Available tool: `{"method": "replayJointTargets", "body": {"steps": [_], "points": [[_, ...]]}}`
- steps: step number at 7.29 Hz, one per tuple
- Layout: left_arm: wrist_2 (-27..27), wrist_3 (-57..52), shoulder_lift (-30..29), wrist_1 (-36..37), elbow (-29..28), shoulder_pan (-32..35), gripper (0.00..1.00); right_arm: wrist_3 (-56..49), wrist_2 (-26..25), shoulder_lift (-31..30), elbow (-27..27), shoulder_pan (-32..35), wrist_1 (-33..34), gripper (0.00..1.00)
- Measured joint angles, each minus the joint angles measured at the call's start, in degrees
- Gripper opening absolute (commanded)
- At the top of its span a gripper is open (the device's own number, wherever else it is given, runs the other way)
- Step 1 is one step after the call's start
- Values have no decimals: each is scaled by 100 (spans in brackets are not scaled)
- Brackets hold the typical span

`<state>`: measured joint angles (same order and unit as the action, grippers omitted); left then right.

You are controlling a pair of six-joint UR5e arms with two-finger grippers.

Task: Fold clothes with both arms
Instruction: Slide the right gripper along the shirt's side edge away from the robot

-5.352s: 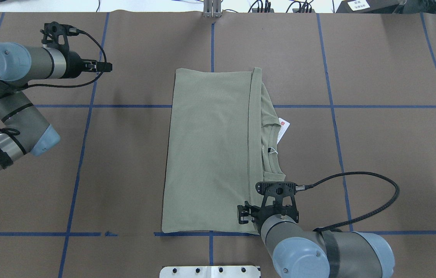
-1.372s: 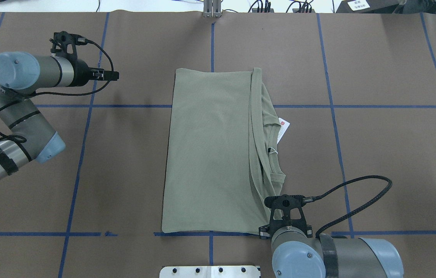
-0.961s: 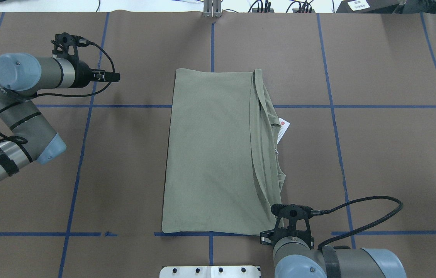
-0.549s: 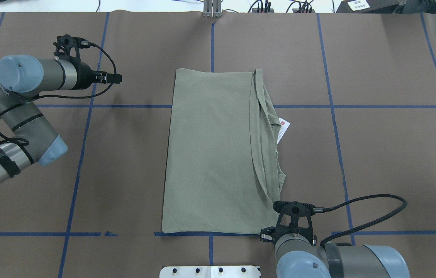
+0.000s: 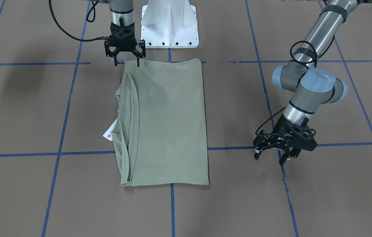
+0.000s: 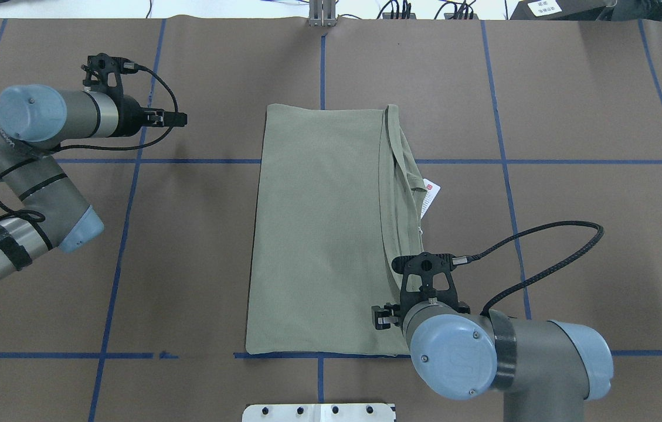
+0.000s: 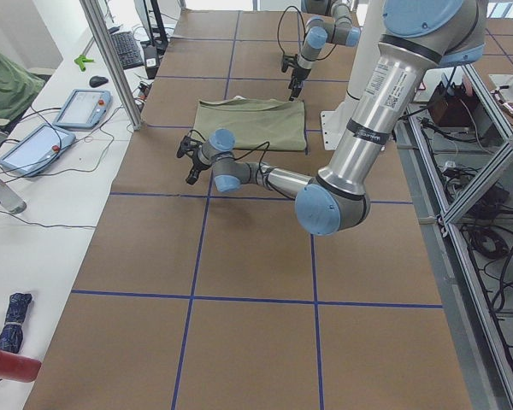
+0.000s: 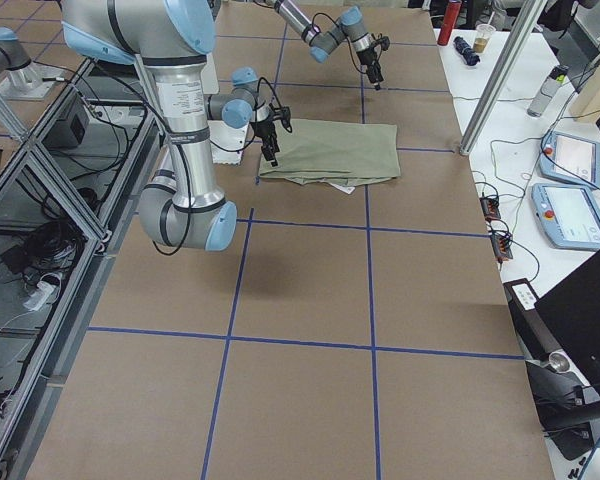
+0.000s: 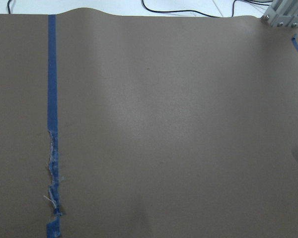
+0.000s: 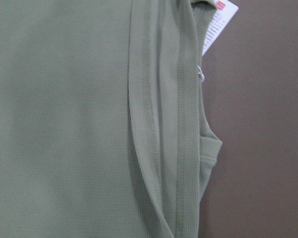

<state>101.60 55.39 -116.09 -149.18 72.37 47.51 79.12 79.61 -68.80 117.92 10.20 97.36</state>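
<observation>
Seen from across the table (image 5: 24, 108), a sage-green shirt (image 5: 169, 125) lies folded into a long, flat rectangle on the brown surface, which is crossed by blue tape (image 5: 73, 153). Its white hang tag (image 5: 109, 131) pokes out on the robot's right side. The right gripper (image 5: 127, 63) points straight down at the shirt's corner nearest the white pedestal (image 5: 169, 23), fingers spread and grasping nothing; whether the tips touch the cloth cannot be told. The left gripper (image 5: 269, 159) hangs over bare table well off to the robot's left of the shirt, likewise released and empty. From overhead, the wrist of the right arm (image 6: 512, 357) covers the shirt's near right corner, one black finger showing over the cloth. The left arm (image 6: 43, 170) bends at the far left, its gripper about level with the shirt's far end and well apart from it. The left side view has the near left arm holding its gripper just above the table short of the shirt, and the far arm's gripper at the shirt's edge by the pedestal. The right side view puts the near right arm's gripper over the shirt's corner, with the left arm small beyond the shirt. The left wrist camera shows mostly brown table and a strip of tape, frayed at its near end. The right wrist camera looks close on the shirt, a stitched hem (image 10: 139, 114) curving down it and the tag at far right.
</observation>
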Motion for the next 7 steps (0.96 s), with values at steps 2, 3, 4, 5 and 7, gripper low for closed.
{"method": "replayJointTargets", "body": {"steps": [2, 3, 4, 5, 7], "points": [[8, -28, 4, -12, -3, -6, 100, -705, 89, 146, -567, 343, -529, 100], [13, -37, 2, -16, -4, -10, 100, -905, 211, 237, -801, 457, -615, 100], [16, -38, 0, -18, -4, -12, 100, -1004, 303, 294, -941, 502, -619, 100], [17, -39, -1, -18, -4, -14, 100, -1044, 353, 320, -1044, 511, -605, 100], [18, -45, -1, -22, -4, -18, 100, -1130, 440, 349, -1152, 547, -397, 100]]}}
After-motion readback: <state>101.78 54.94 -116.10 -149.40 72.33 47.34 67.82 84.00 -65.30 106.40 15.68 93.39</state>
